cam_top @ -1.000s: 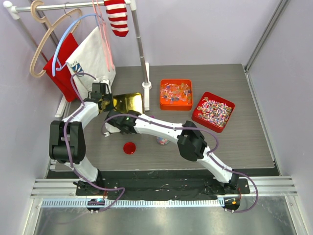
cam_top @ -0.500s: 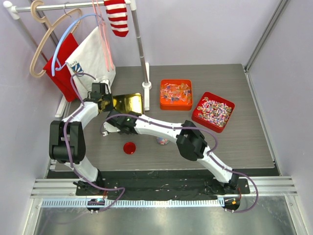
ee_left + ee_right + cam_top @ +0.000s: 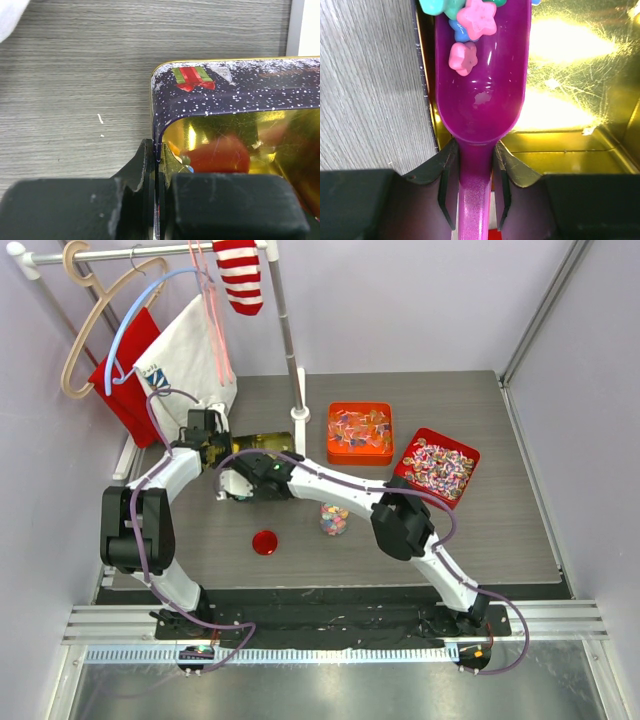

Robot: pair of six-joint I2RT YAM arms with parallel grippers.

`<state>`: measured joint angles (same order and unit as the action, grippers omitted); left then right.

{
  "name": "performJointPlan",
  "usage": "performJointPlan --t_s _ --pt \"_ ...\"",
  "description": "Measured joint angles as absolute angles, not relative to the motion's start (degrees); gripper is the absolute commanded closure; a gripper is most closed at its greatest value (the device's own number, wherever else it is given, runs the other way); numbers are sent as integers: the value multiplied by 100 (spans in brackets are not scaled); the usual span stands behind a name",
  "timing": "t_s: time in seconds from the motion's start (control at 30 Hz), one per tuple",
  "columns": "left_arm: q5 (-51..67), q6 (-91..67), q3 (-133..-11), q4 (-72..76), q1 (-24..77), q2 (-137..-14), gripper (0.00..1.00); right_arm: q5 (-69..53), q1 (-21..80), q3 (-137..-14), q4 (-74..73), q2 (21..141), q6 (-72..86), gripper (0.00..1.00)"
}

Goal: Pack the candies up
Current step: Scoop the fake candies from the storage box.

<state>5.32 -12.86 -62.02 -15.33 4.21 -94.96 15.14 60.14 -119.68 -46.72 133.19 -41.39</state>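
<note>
We saw the left jaws pressed together on a side wall of the rectangular metal tin (image 3: pixel 235 85), close to a corner. The tin was dark blue and snow-speckled outside and mirror-gold inside, and one finger sat within it and one without. The right jaws were clamped on the handle of the glossy magenta plastic scoop (image 3: pixel 480 95). Its long axis ran straight out from them, with the bowl over the tin's gold floor, just inside one wall. The tiny pastel candies (image 3: pixel 470 30), pink stars among teal and blue ones, lay heaped at the bowl's far end, away from the jaws. We judged that tipping the scoop forward would drop them into the tin, and only the right arm was placed to do it.

More candies sat in a small clear jar (image 3: pixel 334 519) on the grey wood-grain desk (image 3: pixel 500 530), with a round red lid (image 3: pixel 264 541) lying apart from it.

The scoop's lip and the far part of the heap were cut off by the frame edge. From above, the right arm hid most of the tin. We could not identify a blurred red shape in the gold wall.
</note>
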Motion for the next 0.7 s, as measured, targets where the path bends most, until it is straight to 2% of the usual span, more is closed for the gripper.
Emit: performJointPlan --t_s 0.7 --pt "711 -1129 -6267 -1590 427 -9496 100 379 5572 -11841 -4630 13159 -3848 99"
